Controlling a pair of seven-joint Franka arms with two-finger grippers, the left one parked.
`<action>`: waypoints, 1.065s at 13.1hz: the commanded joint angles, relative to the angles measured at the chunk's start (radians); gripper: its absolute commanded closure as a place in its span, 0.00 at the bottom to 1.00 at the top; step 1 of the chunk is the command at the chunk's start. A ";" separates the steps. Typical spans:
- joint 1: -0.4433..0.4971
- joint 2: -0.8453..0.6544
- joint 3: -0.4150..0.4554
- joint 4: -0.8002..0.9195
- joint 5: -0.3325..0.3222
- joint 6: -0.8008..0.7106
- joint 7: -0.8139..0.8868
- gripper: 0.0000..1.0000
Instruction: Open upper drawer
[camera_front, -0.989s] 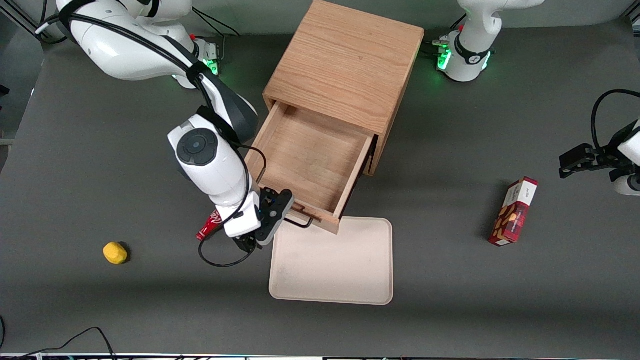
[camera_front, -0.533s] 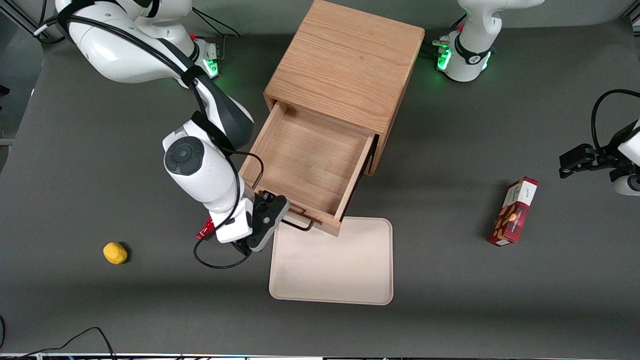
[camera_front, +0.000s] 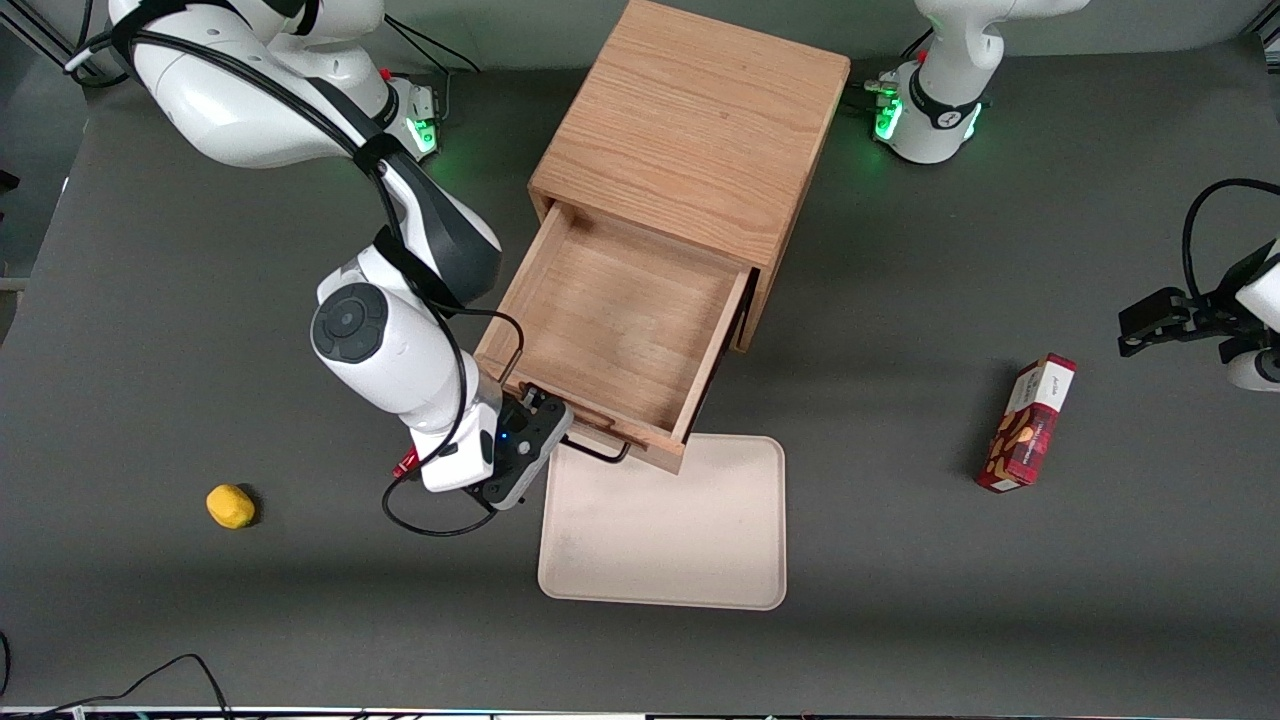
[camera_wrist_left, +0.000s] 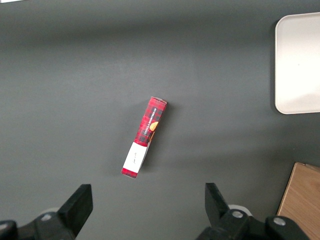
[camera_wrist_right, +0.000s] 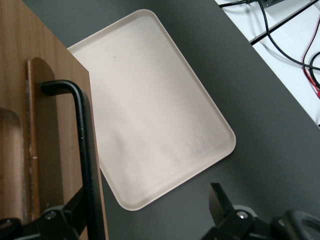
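The upper drawer (camera_front: 620, 320) of the oak cabinet (camera_front: 690, 130) stands pulled far out, its plain wood tray bare. Its black wire handle (camera_front: 600, 450) runs along the drawer front, nearest the front camera. My right gripper (camera_front: 545, 428) is at the handle's end toward the working arm. In the right wrist view the gripper (camera_wrist_right: 145, 212) is open. The handle bar (camera_wrist_right: 85, 150) passes close by one finger (camera_wrist_right: 67, 215), and the other finger (camera_wrist_right: 220, 202) is far off over the table. The drawer front (camera_wrist_right: 45, 100) shows beside the bar. The lower drawer is hidden.
A beige tray (camera_front: 665, 530) lies just in front of the drawer, also in the right wrist view (camera_wrist_right: 155, 110). A red object (camera_front: 405, 463) peeks from under the wrist. A yellow lump (camera_front: 230, 505) lies toward the working arm's end. A red box (camera_front: 1028, 423) lies toward the parked arm's end.
My wrist and gripper have turned a little, with the gripper staying almost in place. The drawer stays about where it was.
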 joint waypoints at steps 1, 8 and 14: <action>-0.005 -0.007 -0.005 0.065 0.125 -0.052 -0.001 0.00; -0.063 -0.179 -0.033 0.050 0.166 -0.234 -0.013 0.00; -0.194 -0.542 -0.206 -0.209 0.176 -0.428 0.208 0.00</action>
